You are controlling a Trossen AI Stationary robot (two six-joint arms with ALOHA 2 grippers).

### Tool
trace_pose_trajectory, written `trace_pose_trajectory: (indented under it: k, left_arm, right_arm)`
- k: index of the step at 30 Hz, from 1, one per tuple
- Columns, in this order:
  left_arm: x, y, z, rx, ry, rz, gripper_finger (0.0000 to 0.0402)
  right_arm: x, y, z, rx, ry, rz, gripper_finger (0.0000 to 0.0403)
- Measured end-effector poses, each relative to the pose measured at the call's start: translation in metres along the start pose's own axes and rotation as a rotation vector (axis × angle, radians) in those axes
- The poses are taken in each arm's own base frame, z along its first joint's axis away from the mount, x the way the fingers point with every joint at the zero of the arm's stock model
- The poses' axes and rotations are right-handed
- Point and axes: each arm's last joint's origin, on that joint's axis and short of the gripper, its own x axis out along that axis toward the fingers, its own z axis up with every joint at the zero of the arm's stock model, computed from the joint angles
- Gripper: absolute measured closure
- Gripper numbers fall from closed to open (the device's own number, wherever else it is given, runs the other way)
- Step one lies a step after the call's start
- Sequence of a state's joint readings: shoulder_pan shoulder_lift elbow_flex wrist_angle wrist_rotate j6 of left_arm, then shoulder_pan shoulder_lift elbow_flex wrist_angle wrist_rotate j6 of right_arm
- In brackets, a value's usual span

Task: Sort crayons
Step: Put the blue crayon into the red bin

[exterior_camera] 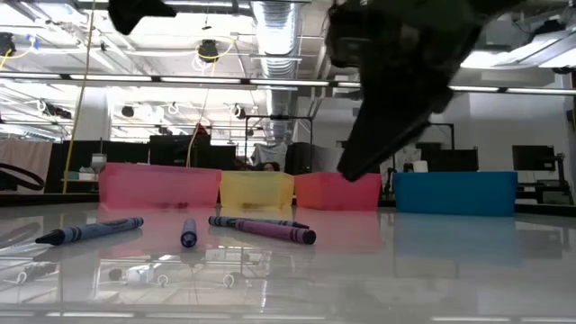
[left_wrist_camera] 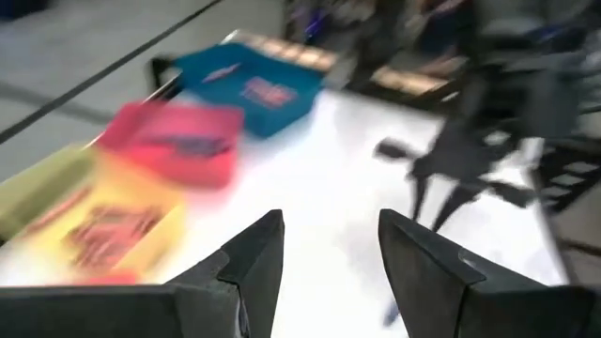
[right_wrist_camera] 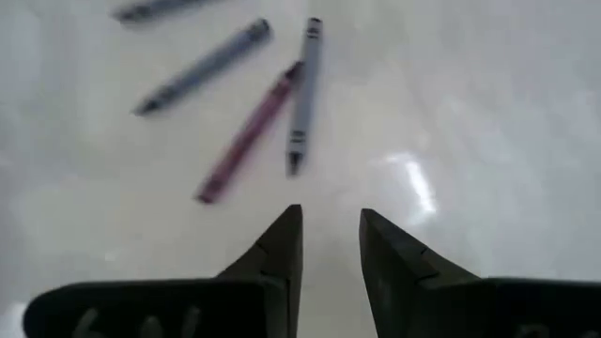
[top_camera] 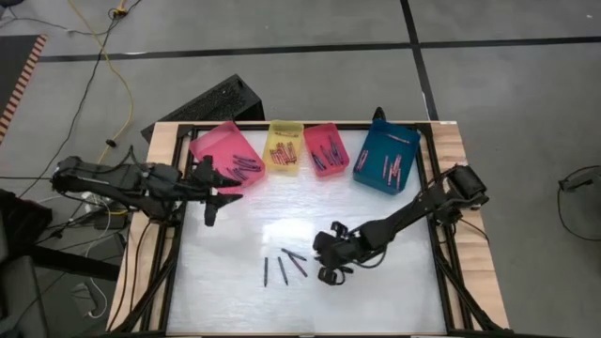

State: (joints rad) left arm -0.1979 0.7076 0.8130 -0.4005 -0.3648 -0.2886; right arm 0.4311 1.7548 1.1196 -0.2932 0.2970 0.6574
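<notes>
From table height my right arm blocks little of the red tray (exterior_camera: 337, 191), and the sticks inside all four trays are too small to tell apart. Four loose crayons (top_camera: 284, 267) lie flat on the white table (top_camera: 376, 291), between my arms near its front: three dark blue, one purple (right_wrist_camera: 246, 136). They are thin paper-wrapped sticks. Their long axes run roughly front to back, fanning apart. My right gripper (right_wrist_camera: 329, 246) hovers just beside them, fingers a little apart and empty. My left gripper (left_wrist_camera: 329, 258) hangs beside the pink tray (top_camera: 225, 150), fingers spread, gripping nothing
</notes>
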Motion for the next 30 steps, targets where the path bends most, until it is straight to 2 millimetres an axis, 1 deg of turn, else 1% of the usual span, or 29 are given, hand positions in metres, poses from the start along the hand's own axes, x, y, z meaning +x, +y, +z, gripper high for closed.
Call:
trace_pose_trajectory:
  k: [2,4,6,9,11,13,16,19,22,27,30]
  left_arm:
    - [-0.002,0.001,0.001,-0.018,0.050,0.065,0.0237]
    - [-0.002,0.002,0.000,-0.049,0.081,0.107,0.0237]
    - [-0.002,0.003,-0.002,-0.082,0.102,0.134,0.0237]
    - [0.001,0.004,-0.008,-0.137,0.139,0.145,0.0237]
    - [0.004,0.003,-0.015,-0.178,0.185,0.117,0.0237]
    - [0.006,0.000,-0.020,-0.202,0.237,0.043,0.0237]
    - [0.008,-0.005,-0.025,-0.187,0.263,-0.054,0.0237]
    - [0.009,-0.013,-0.022,-0.159,0.185,-0.124,0.0237]
    - [0.007,-0.020,-0.012,-0.134,0.070,-0.202,0.0237]
    - [-0.003,-0.031,0.009,-0.101,-0.154,-0.326,0.0236]
    - [-0.009,-0.034,0.015,-0.072,-0.232,-0.362,0.0237]
  right_arm:
    - [0.004,0.001,0.009,-0.036,0.025,-0.030,0.0300]
    - [0.006,0.004,0.020,-0.060,0.013,-0.022,0.0300]
    - [0.007,0.008,0.031,-0.111,-0.007,-0.008,0.0300]
    - [0.007,0.014,0.041,-0.195,-0.022,0.017,0.0300]
    - [0.007,0.017,0.046,-0.201,-0.033,0.023,0.0300]
    - [0.005,0.018,0.051,-0.193,-0.046,0.031,0.0300]
    - [0.004,0.019,0.055,-0.191,-0.070,0.033,0.0300]
    - [0.005,0.017,0.054,-0.208,-0.073,0.000,0.0300]
    - [0.005,0.014,0.056,-0.200,-0.080,-0.024,0.0300]
    - [0.008,0.006,0.061,-0.173,-0.086,-0.039,0.0300]
    - [0.009,0.003,0.063,-0.142,-0.084,-0.047,0.0300]
